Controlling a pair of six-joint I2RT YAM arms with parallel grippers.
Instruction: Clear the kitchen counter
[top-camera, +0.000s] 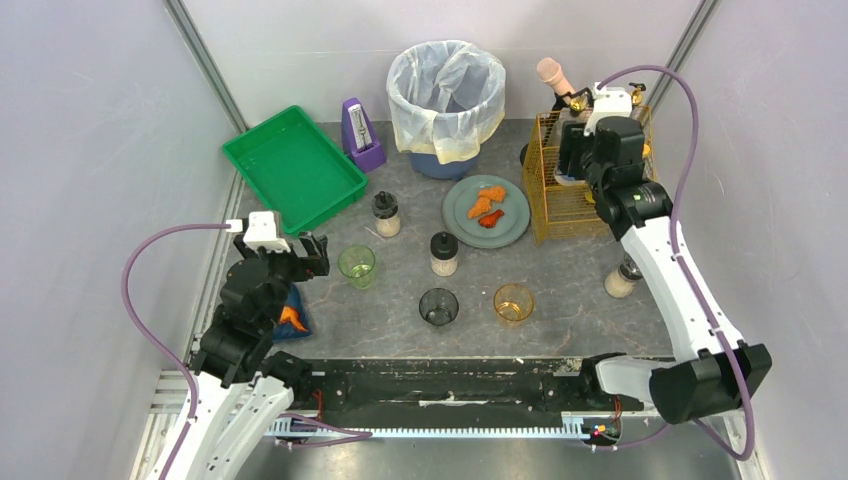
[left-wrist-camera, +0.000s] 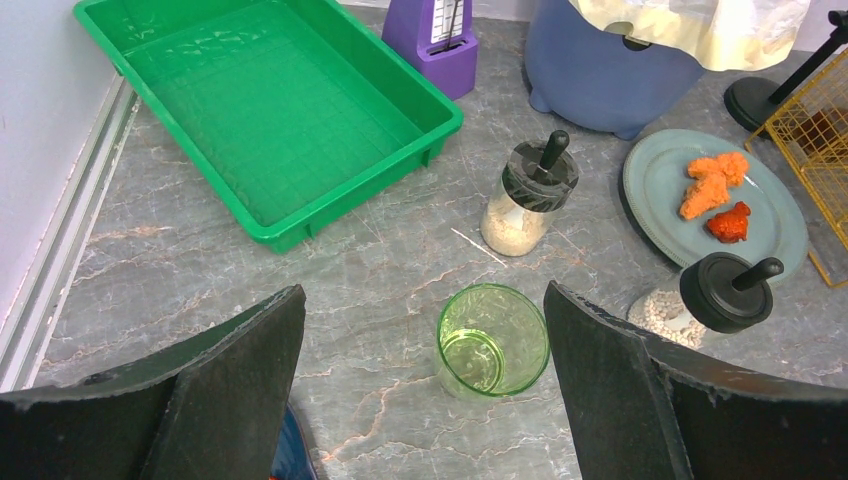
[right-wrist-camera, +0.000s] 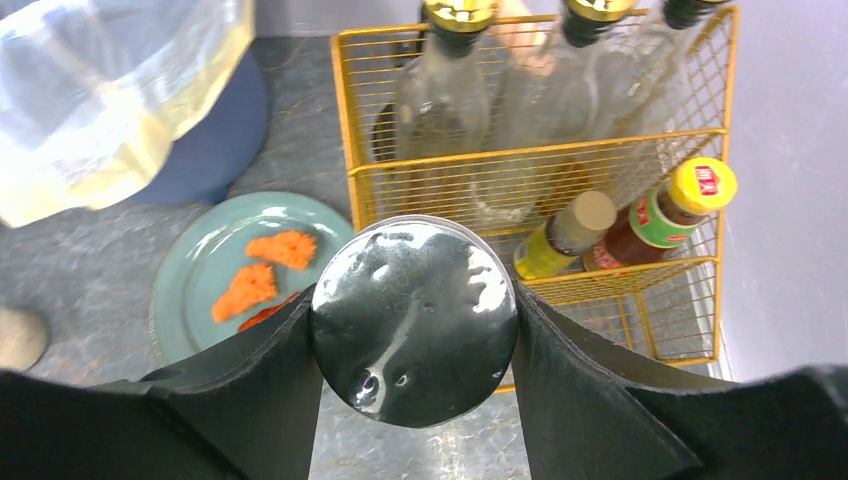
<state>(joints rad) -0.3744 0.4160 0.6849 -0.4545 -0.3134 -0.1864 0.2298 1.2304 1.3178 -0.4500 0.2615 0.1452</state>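
Your right gripper (right-wrist-camera: 413, 322) is closed on a round, shiny-faced container (right-wrist-camera: 400, 290), with a finger pressed against each of its sides. It appears to hang at the near rail of the yellow wire rack (right-wrist-camera: 530, 147), so the step in hand looks like stowing it there. Two small sauce bottles (right-wrist-camera: 690, 200) lie just beyond the fingers (right-wrist-camera: 250, 400) and off to one side, and the tall glass bottles (right-wrist-camera: 440, 90) stand further beyond them. The only free wire floor I can see lies below the fingers on the sauce-bottle side. Carry the container past the rail before you lower it, because a rim caught on that wire would tip it. Go straight down with the container upright, and don't let go until its base sits on the rack floor. Then open only enough to free it and lift straight up, so the fingers don't drag the small bottles. Your left gripper (left-wrist-camera: 424, 290) is spread wide and holds nothing. The green glass (left-wrist-camera: 492, 340) stands between its fingers and slightly ahead of them on the kitchen counter (left-wrist-camera: 200, 260), whose dark marbled surface lies under both arms. Leave that arm where it is until the right one is clear.
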